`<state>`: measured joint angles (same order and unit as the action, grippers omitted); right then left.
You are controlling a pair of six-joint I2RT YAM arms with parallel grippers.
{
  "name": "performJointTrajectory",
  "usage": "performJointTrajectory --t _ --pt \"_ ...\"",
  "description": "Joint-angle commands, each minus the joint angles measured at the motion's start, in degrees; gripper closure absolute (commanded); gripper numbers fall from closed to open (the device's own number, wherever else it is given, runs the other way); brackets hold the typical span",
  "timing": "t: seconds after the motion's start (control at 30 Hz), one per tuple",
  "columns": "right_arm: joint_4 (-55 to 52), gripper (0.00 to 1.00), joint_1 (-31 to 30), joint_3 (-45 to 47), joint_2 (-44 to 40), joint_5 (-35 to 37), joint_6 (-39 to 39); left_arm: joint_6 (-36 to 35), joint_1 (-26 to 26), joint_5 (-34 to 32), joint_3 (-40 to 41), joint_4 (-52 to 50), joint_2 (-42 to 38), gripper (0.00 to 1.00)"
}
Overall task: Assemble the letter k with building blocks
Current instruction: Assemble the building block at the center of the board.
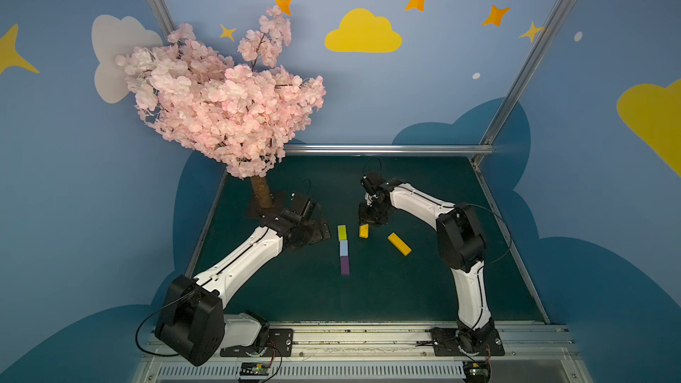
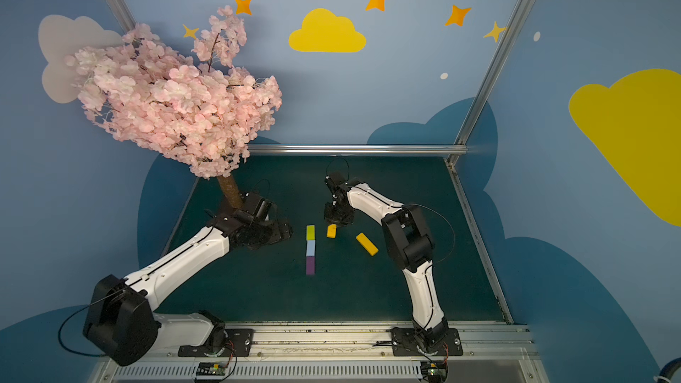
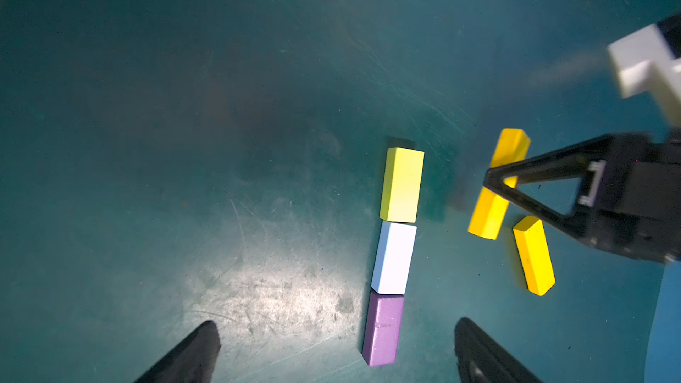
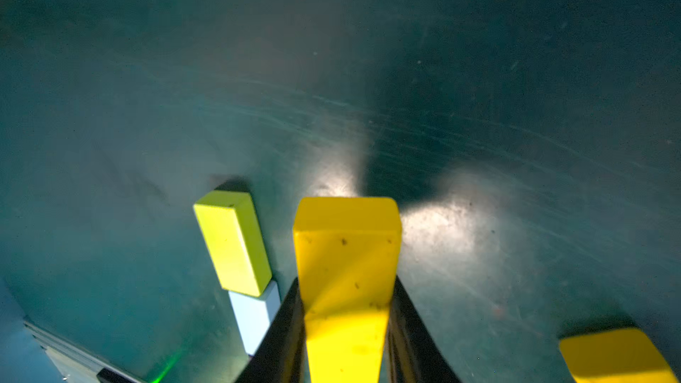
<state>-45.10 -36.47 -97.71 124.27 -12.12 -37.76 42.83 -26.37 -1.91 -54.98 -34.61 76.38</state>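
- Near the middle of the bench [image 1: 294, 289], three short building blocks are lying flat and end to end, forming a straight stem [image 1: 343, 248]. The lime-green block [image 1: 342, 232] is sitting at the end farthest from the arms' bases, the light blue block [image 1: 343, 247] in the middle and the purple block [image 1: 345, 265] at the nearest end. Each is touching its neighbour.
- Just beside the stem's lime-green end, on the right arm's side, the right end effector [image 1: 366, 222] is pinching one orange-yellow block [image 1: 363, 232]. In the right wrist view both fingers [image 4: 285, 329] are pressing against the block's long sides.
- This held block is running roughly alongside the stem without touching it. Whether its free end is resting on the bench cannot be told.
- Farther from the stem on the same side, the second orange-yellow block [image 1: 399, 244] is lying flat and slanted. It is sitting apart from the held one, about level with the light blue block.
- On the stem's opposite side, near the lime-green end, the left end effector [image 3: 335, 326] is hovering above the bench with its fingers spread wide, gripping nothing.
- Well beyond the left end effector from the stem, a pink blossom tree [image 1: 221, 105] is standing at the bench's far corner.
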Motion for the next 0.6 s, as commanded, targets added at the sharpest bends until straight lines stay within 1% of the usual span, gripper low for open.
performJointTrajectory --t 0.0,0.17,0.23,0.3,0.4,0.43,0.57 --pt "2.07 1.0 -0.35 0.0 1.52 -4.9 -5.18 -0.21 0.22 -0.64 -0.44 -0.9 -0.69 0.0" --pt "6.88 1.0 -0.49 4.36 -0.52 -4.84 -10.67 -0.08 0.18 -0.19 -0.6 -0.79 -0.53 0.0" --pt "6.44 1.0 -1.07 4.53 -1.18 -4.04 -12.07 -0.2 0.19 -0.28 -0.65 -0.75 -0.62 0.0" --pt "2.82 1.0 -2.05 3.11 -1.42 0.27 -12.92 -0.29 0.15 -0.2 -0.74 -0.74 -0.61 0.0" --pt "-3.31 1.0 -3.87 1.17 -1.77 10.05 -14.9 -0.18 0.18 0.02 -0.74 -0.51 -0.69 0.0" --pt "-3.83 1.0 -4.12 1.16 -1.93 10.94 -15.17 -0.2 0.18 0.07 -0.68 -0.46 -0.69 0.0" --pt "-1.12 1.0 -4.91 4.12 -3.69 10.3 -18.47 -0.29 0.2 0.24 -0.39 -0.43 -0.79 0.0"
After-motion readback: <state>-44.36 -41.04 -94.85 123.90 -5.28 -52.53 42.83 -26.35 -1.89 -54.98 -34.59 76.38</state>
